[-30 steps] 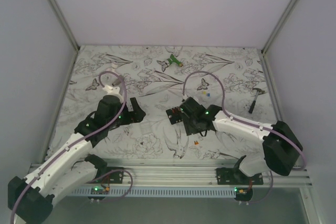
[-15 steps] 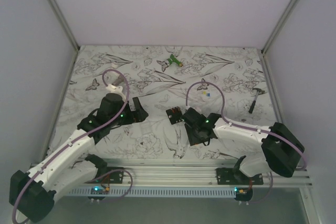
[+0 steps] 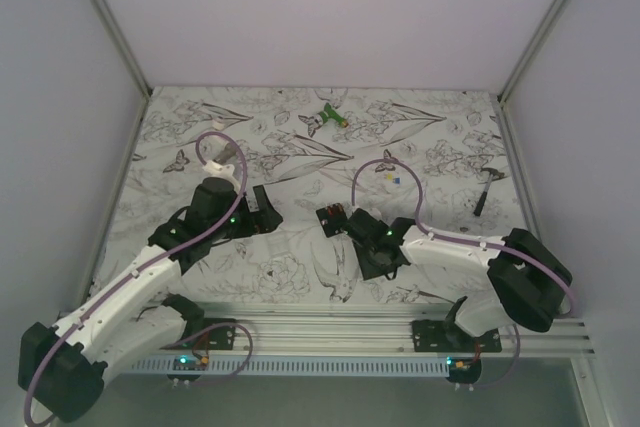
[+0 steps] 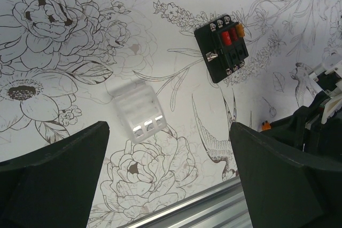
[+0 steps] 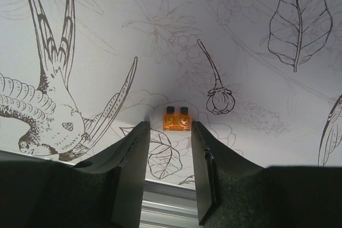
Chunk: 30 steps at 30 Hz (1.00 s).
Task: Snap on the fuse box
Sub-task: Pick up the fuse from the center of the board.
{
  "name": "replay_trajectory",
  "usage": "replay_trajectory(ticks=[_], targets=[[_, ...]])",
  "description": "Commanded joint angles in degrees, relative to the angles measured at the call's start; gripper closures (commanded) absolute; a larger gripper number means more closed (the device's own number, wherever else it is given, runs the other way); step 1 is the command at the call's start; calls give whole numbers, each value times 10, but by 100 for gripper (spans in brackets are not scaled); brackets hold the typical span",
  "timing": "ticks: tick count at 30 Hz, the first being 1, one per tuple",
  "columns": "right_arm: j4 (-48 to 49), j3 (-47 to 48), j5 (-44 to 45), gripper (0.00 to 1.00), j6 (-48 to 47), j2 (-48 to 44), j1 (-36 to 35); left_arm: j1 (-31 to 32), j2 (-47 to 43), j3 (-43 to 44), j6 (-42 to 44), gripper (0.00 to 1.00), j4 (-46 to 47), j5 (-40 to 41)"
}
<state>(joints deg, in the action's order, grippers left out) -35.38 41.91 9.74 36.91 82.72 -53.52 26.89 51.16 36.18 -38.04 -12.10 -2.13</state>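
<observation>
Floral table (image 3: 470, 127), fuse box (image 4: 224, 46) lying flat near its middle
Left gripper (image 4: 168, 132) gapes wide, empty; right gripper (image 5: 166, 132) stands half-open, holding nothing; clear cover (image 4: 140, 113) lies apart from the fuse box; orange fuse (image 5: 176, 118) just ahead of the right jaws

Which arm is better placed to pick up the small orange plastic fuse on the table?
Right. The right tool is open with the orange fuse just ahead of its gap. The left tool hangs wide open over the clear plastic cover.
</observation>
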Motion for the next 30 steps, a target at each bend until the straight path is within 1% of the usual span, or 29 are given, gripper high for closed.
replay_trajectory(ticks=[1, 4, 13, 17, 21, 24, 30], targets=[[19, -9, 11, 61, 14, 14, -5, -3, 2, 13, -7, 0, -7, -11], [20, -13, 12, 67, 14, 11, -5, -4, 3, 14, -7, 0, -7, -14], [43, 0, 22, 78, -11, -19, -6, -3, 13, 19, -19, 0, -2, -39], [77, 16, 15, 80, -50, -39, -8, -4, 20, 20, -33, 1, 13, -78], [126, 31, -3, 82, -117, -69, -9, -2, 38, 16, -64, 4, 54, -133], [169, 42, -29, 82, -161, -87, -9, -3, 62, 21, -88, 7, 88, -175], [251, 50, -79, 81, -221, -107, -9, 9, 102, 41, -111, 19, 125, -228]])
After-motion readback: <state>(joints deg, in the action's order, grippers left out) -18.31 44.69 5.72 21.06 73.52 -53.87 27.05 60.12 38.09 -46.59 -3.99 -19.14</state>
